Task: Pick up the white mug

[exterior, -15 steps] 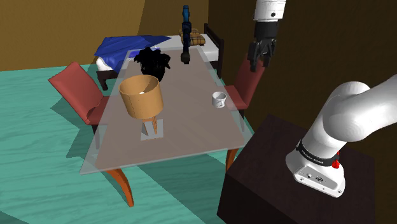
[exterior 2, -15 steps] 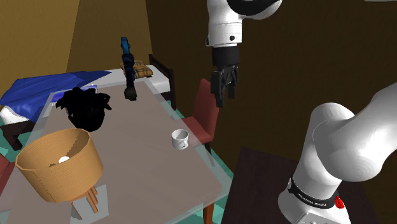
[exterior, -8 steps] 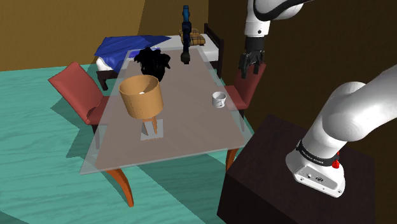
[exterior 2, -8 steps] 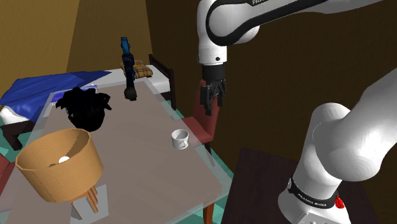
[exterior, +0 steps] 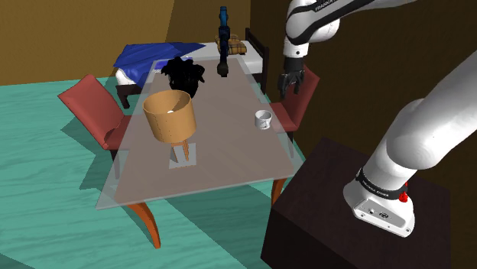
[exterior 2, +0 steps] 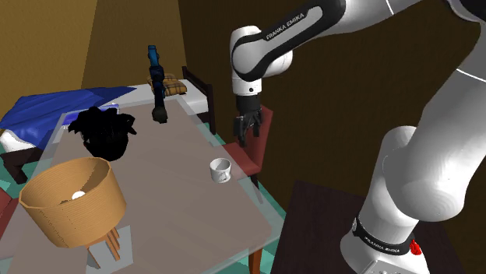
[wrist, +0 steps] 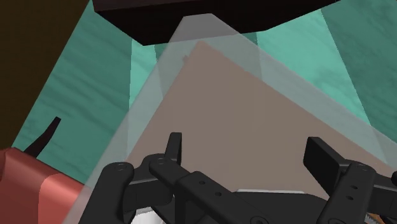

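Tabletop (exterior: 229, 149): translucent. Chair (exterior: 296, 107): red, at tabletop's stand-side edge. Pincer (exterior: 289, 82): fingers apart, empty, high over chair, just outside that edge. Mug (exterior: 264, 118): upright, near same edge. Risk: off-centre descent nudges mug over edge; finger clips chair back.

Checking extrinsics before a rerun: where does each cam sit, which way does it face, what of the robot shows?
Shoulder: beside the stand, looking down across the table; shows stand, white arm, claw.
Second exterior: close beside the arm, looking along the table; shows arm, claw.
Wrist: on the hand, looking down at the table edge; shows the open claw's fingers.
Shared: both exterior views catch mug and claw.
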You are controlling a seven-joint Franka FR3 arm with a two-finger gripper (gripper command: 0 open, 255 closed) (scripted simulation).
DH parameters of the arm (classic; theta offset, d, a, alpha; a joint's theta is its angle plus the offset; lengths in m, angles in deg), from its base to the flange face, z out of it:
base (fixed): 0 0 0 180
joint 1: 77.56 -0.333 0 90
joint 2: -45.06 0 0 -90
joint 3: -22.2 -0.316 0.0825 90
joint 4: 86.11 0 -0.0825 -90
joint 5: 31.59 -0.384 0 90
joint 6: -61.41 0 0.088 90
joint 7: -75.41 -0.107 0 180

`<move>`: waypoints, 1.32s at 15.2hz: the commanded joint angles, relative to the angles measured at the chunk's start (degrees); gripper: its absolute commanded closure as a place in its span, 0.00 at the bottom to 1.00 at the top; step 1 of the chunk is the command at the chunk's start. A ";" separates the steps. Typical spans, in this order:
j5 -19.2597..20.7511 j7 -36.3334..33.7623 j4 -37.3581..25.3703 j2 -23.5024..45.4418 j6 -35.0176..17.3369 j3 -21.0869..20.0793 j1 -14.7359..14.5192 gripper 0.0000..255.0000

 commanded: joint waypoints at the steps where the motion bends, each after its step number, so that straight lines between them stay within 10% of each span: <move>1: -0.50 2.13 -0.88 4.44 -3.62 1.15 0.36 0.00; 20: -12.10 17.48 -31.16 46.54 -15.05 1.69 8.37 0.00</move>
